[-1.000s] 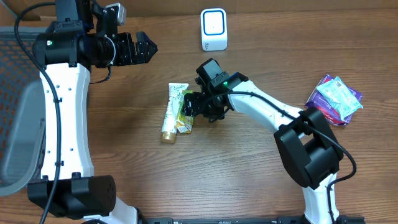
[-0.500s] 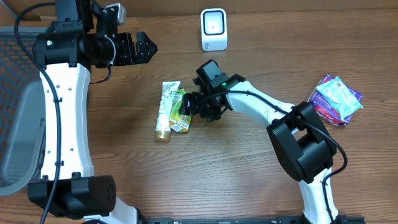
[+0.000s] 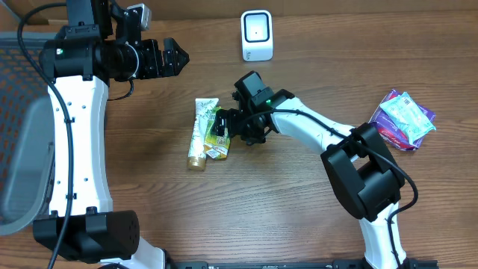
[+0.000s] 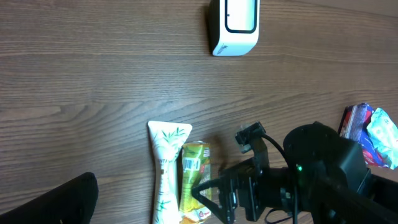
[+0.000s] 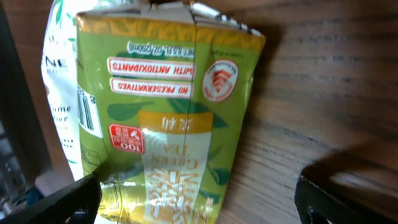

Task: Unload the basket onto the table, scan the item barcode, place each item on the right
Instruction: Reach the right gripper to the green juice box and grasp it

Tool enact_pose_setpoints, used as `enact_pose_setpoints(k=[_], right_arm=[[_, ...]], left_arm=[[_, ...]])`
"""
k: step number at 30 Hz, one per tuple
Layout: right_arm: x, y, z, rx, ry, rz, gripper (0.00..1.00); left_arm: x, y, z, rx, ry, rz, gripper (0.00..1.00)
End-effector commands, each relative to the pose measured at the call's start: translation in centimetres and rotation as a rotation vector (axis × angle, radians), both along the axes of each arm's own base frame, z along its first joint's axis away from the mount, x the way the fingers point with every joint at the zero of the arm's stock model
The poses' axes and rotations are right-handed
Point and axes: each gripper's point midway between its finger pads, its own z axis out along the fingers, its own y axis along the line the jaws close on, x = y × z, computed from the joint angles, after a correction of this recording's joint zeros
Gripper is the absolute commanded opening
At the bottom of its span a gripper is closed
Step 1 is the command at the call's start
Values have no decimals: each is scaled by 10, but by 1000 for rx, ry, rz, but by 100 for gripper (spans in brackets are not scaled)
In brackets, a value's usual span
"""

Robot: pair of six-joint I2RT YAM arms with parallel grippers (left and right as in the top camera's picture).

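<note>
Green-yellow carton (image 5: 174, 124), white leaf-print tube (image 3: 199, 131), white scanner (image 3: 257, 35), wood-grain brown table (image 3: 284, 202)

Table (image 3: 299, 224): brown wood with a lengthwise grain; everything else listed is carried on it or seen beside it.
Tube (image 3: 200, 133): white, printed with green leaves, gold-capped; laid flat on the table, crimped end away from the robot, cap toward it.
Packets (image 3: 403, 119): purple and teal wrappers piled together, well apart from the tube, to its right.
Grey mesh surface (image 3: 19, 134): seen well to the left of the tube, past the table's edge.
</note>
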Motion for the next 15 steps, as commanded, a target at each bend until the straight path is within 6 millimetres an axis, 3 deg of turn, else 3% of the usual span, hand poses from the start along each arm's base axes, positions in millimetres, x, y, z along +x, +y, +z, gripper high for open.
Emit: enact_pose_setpoints(k=[1, 5, 15], right_arm=[[6, 8, 3, -21, -44, -56, 100], [2, 16, -6, -17, -20, -68, 100], [-2, 16, -9, -45, -53, -25, 100]], left_arm=[[1, -3, -1, -4, 3, -2, 100], [1, -3, -1, -4, 3, -3, 100], [1, -3, -1, -4, 3, -2, 100]])
